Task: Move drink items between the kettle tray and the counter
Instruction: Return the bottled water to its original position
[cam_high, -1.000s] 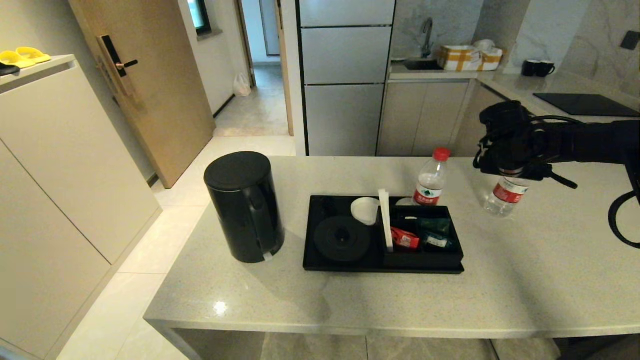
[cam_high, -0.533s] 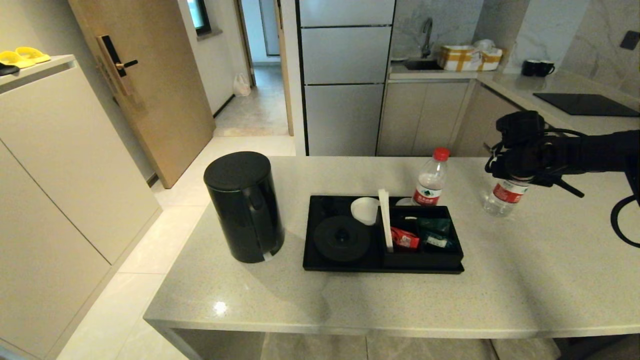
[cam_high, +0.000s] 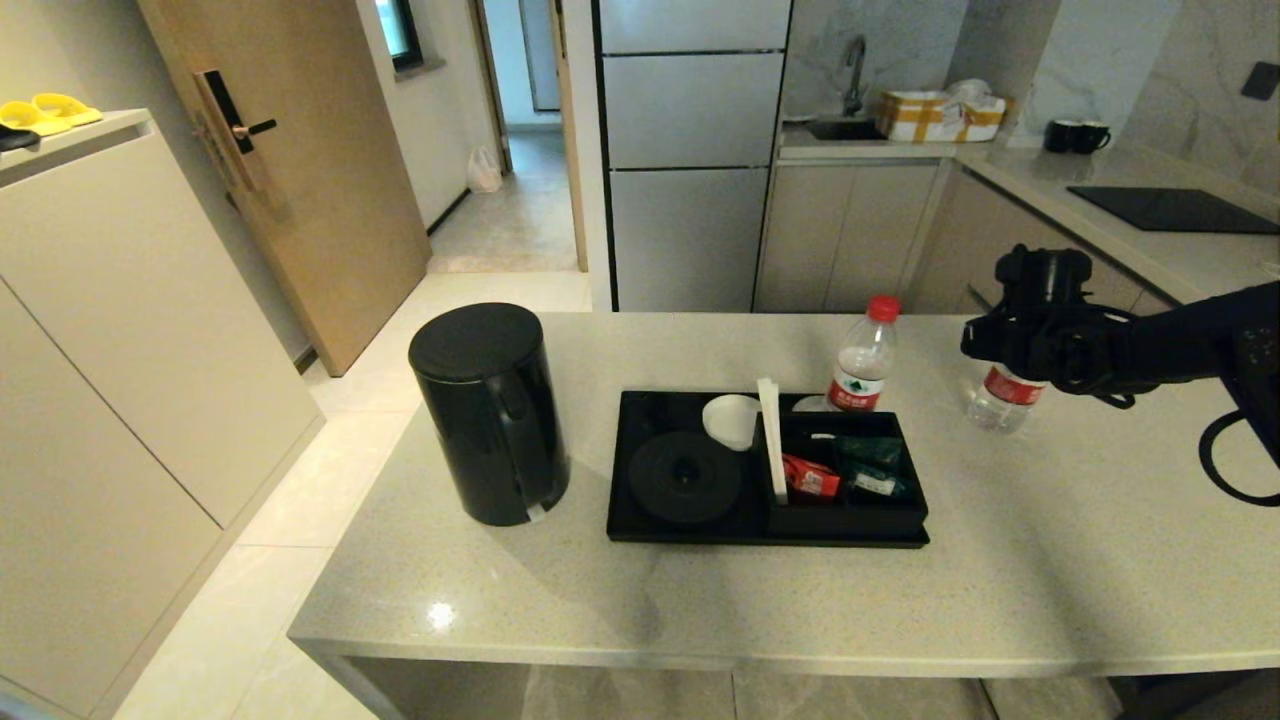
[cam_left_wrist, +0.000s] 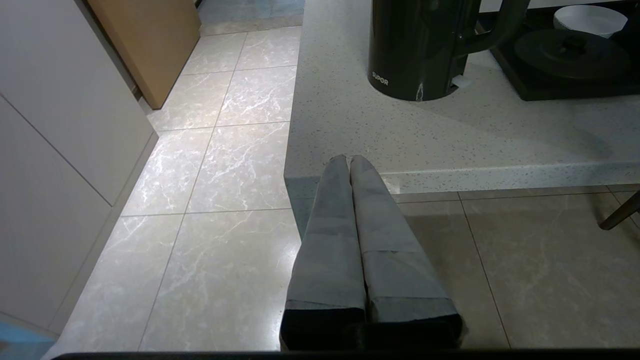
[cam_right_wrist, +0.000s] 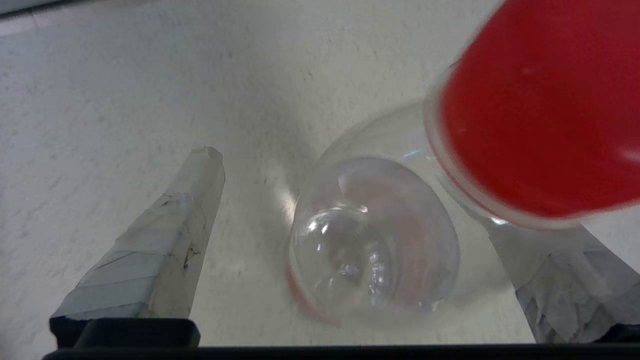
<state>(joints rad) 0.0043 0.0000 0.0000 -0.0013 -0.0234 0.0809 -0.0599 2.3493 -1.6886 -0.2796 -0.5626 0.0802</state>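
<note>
Above the counter bottle (cam_high: 1000, 398), right gripper (cam_high: 1012, 345) spread wide

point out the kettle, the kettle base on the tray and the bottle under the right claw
kettle (cam_high: 490, 415), head view, middle of its black body
kettle base (cam_high: 684, 477), head view, centre of the round disc
bottle under the right claw (cam_high: 1003, 391), head view, its red label

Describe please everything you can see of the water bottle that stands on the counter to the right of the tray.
The water bottle is small, of clear plastic, with a red and white label and a red cap. It stands upright on the pale speckled counter, apart from the tray. The right end effector is around its top, fingers open on either side; no finger visibly touches it.
</note>
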